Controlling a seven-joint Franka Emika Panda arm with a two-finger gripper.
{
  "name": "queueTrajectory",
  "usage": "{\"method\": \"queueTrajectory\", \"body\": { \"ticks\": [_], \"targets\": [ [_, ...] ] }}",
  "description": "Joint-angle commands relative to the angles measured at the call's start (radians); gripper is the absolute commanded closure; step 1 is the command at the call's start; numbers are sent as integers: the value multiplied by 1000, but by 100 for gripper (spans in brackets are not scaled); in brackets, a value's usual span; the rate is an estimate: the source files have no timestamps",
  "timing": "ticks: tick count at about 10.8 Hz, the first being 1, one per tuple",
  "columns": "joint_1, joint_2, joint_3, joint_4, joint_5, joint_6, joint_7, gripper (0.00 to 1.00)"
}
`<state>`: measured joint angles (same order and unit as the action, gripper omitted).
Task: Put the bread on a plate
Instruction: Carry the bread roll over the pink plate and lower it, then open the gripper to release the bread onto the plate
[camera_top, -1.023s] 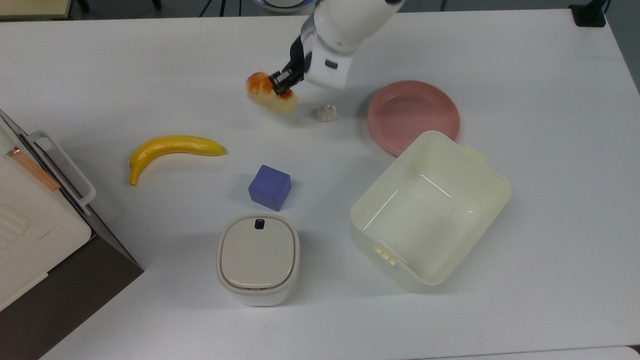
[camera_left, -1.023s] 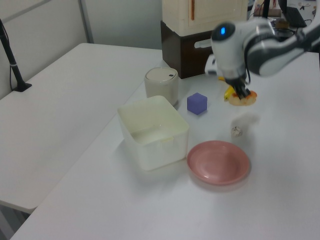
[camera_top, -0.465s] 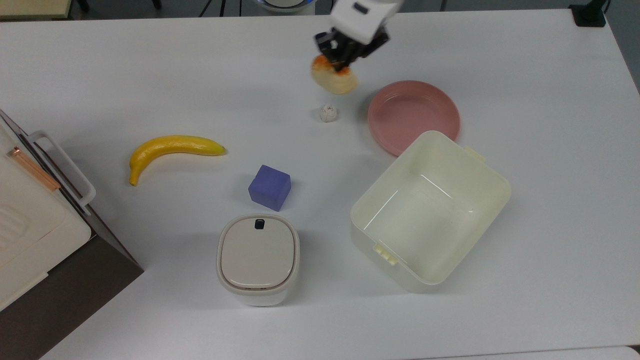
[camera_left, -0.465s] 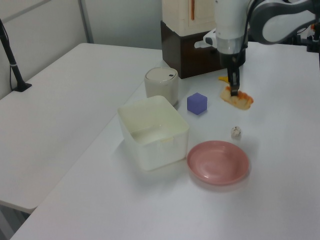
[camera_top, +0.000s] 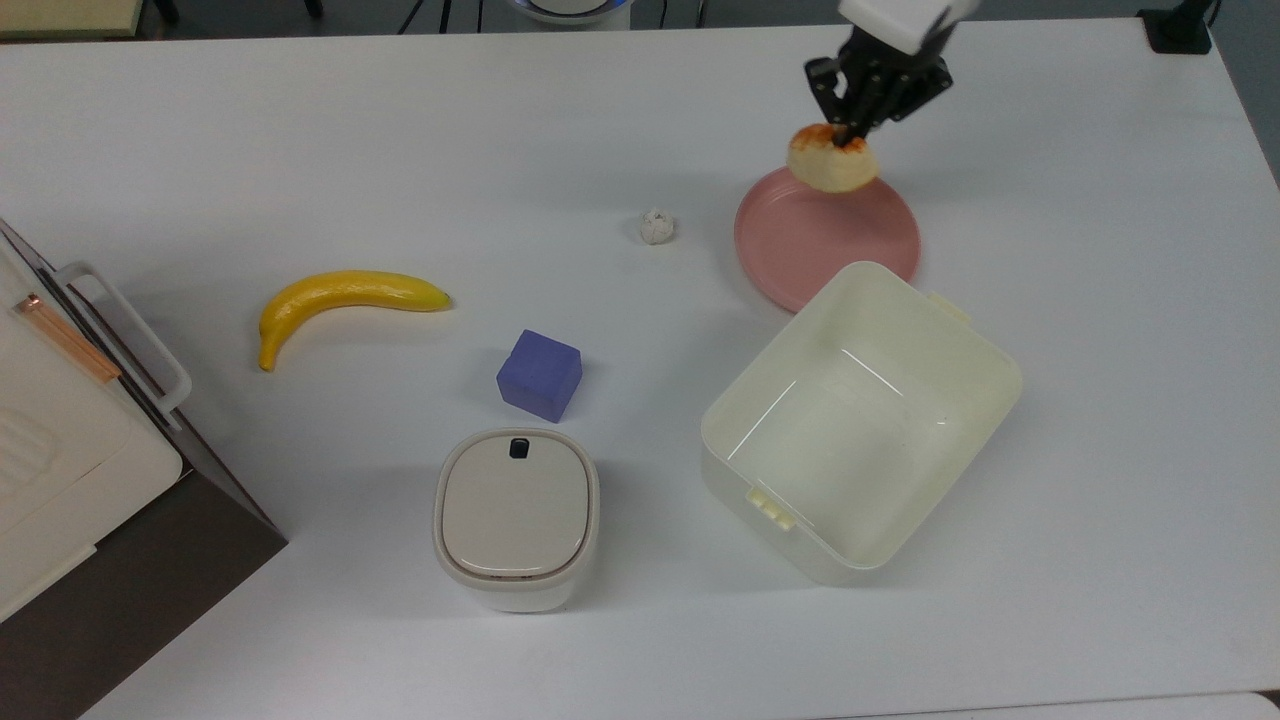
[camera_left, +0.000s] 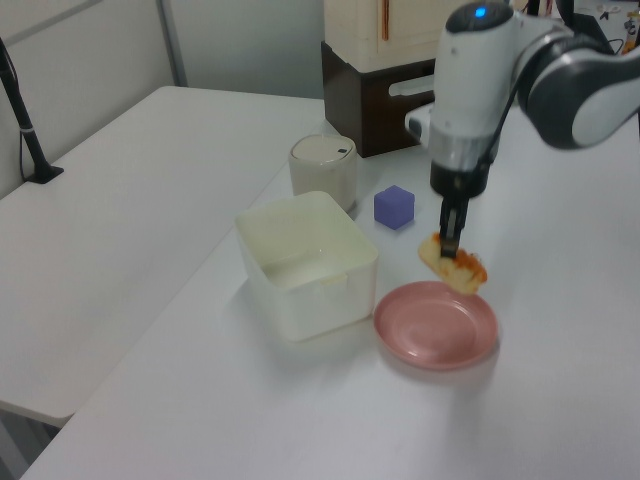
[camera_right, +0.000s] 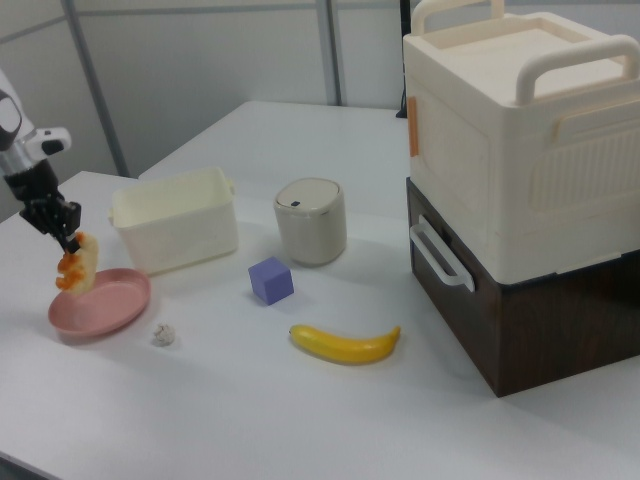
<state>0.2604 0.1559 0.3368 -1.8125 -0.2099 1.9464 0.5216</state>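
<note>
The bread (camera_top: 832, 158), a small loaf with pale cream sides and an orange-brown top, hangs in the air over the far rim of the pink plate (camera_top: 826, 245). My gripper (camera_top: 848, 134) is shut on the loaf's top. In the left view the bread (camera_left: 453, 266) dangles tilted just above the plate (camera_left: 436, 328), with the gripper (camera_left: 451, 243) pointing straight down. In the right view the bread (camera_right: 80, 263) hangs over the plate (camera_right: 100, 305), held by the gripper (camera_right: 68, 246).
A big cream square tub (camera_top: 862, 418) touches the plate's near edge. A tiny white lumpy ball (camera_top: 657, 227) lies to the plate's left in the top view. Further left are a banana (camera_top: 340, 298), a purple cube (camera_top: 540, 375) and a lidded cream canister (camera_top: 516, 515).
The gripper has carried the bread rightward in the top view, from left of the white ball, past it, to above the plate's far edge.
</note>
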Motion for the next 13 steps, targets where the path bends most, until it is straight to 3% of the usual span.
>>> {"method": "queueTrajectory", "body": {
  "ticks": [1,2,3,4,5,9,13],
  "targets": [
    [59,192,-4,107,-141,14,153,90],
    [53,220,-4,108,-158,17,155,88],
    [50,237,-8,108,-166,23,152,72],
    [43,237,-10,108,-172,23,152,28],
    [43,232,-10,107,-175,14,149,0],
    [45,156,-10,102,-177,-46,121,0],
    [-4,108,-16,94,-175,-317,-335,0]
  ]
}}
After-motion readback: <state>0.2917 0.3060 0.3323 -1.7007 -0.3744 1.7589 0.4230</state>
